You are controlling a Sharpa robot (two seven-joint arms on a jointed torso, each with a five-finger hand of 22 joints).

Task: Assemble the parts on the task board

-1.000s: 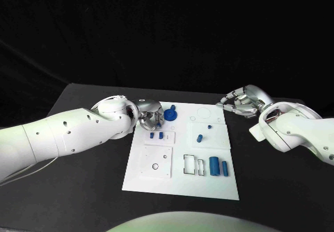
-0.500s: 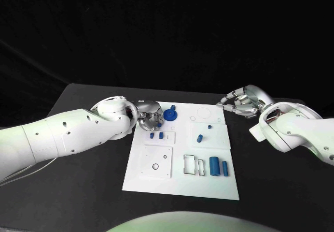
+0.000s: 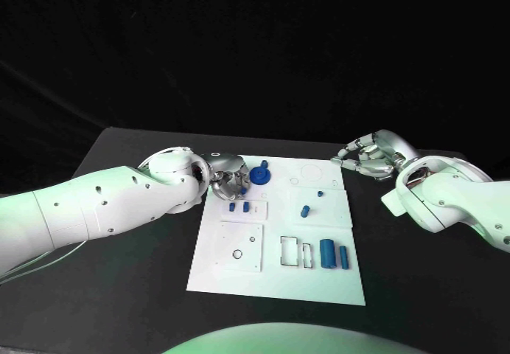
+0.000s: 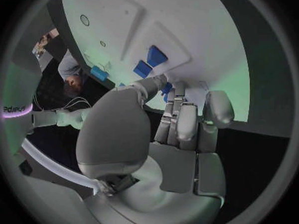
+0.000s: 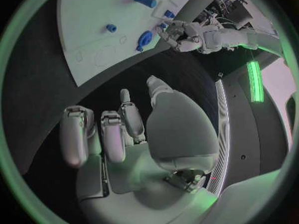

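The white task board lies mid-table. My left hand hovers over its far left part and pinches a small blue part between thumb and fingers; the left wrist view shows that part at the fingertips, just above the board. Two small blue blocks stand in a raised plate right beside the hand, and appear again from the wrist. A round blue piece sits at the far edge. My right hand hangs off the board's far right corner, fingers loosely apart, holding nothing.
Two blue cylinders lie side by side at the board's near right, next to a rectangular slot. A blue piece and a small peg sit on the right middle plate. Black table surrounds the board.
My left hand has stayed almost still with the small blue part in its fingers. The right hand has stayed put.
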